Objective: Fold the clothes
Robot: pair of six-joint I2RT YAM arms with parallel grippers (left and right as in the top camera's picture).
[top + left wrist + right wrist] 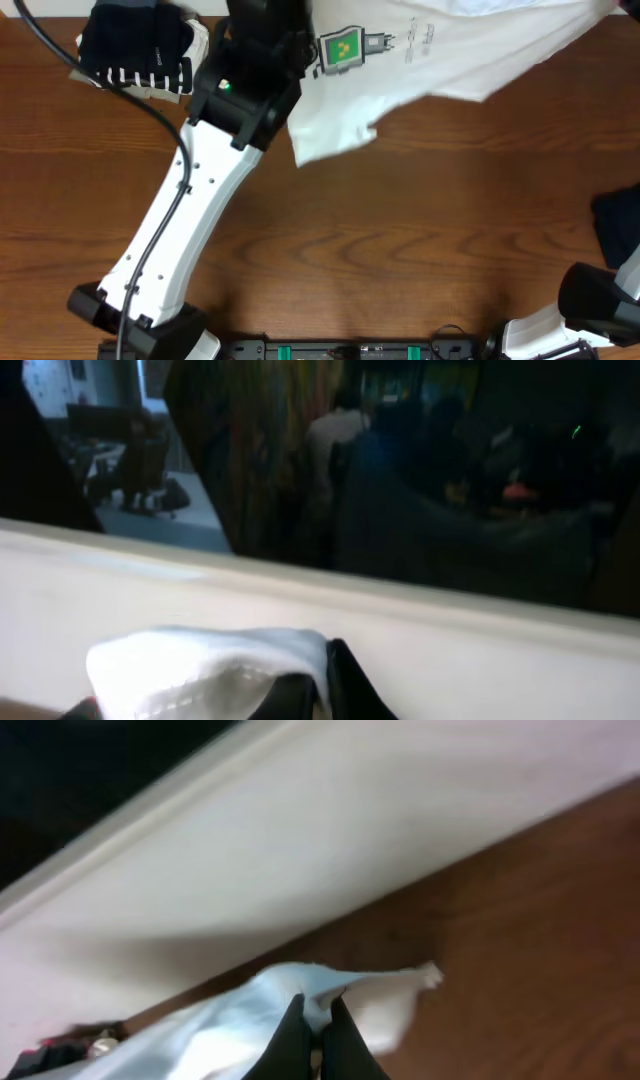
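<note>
Overhead bright and sharp; wrist views soft, T-shirt [215, 1025] blurred.

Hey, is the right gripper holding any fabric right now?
Yes, the right gripper is shut on an edge of the white T-shirt.

Small dark lettering [418, 38] on white T-shirt [480, 55]: unreadable.

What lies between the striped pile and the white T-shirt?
The left arm reaches up between the striped pile and the white T-shirt, in the overhead view.
</note>
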